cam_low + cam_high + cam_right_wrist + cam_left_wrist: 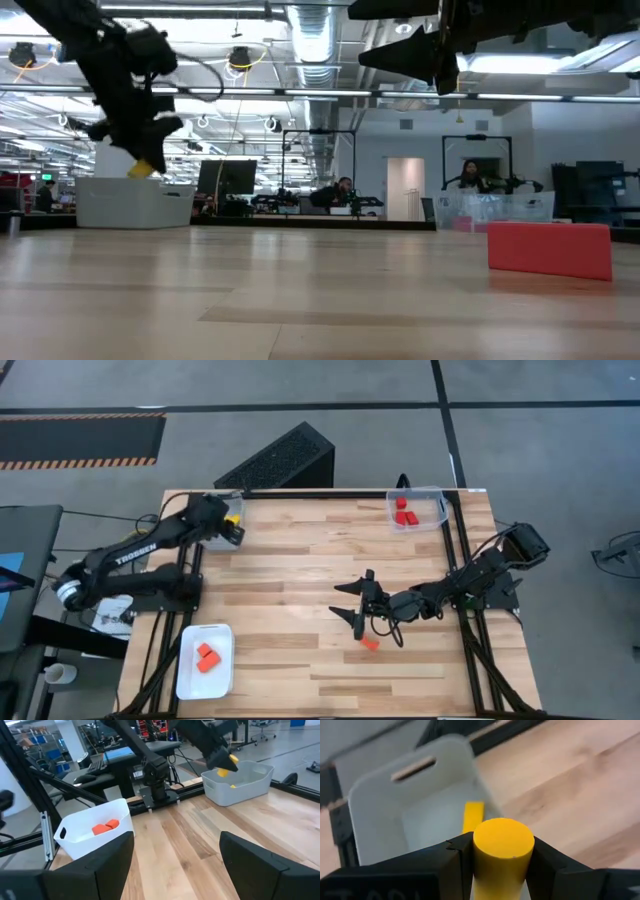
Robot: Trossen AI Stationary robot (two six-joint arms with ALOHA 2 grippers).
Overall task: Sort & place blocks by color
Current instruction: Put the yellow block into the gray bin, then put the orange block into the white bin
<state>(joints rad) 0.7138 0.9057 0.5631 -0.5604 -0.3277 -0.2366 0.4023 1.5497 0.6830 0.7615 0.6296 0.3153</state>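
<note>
Blocks are mostly sorted by the look of it. The white tray (190,670) at the near left corner of the bench (300,550) has a couple of orange blocks (206,657) in it, the clear tray (436,500) at the far right has red blocks (405,515), and the pale tray (375,805) at the far left already holds one yellow bar (473,815).

Left hand (502,857) is pinching a yellow cylinder block (503,845) and hangs right over that far-left tray, so that one's basically a drop away from done.

What's left on the bench: one small reddish block (370,644). It could be red or orange, hard to call from above. It sits just beside the right hand (354,603), which hovers above the middle of the bench with its fingers spread wide and nothing in them.
</note>
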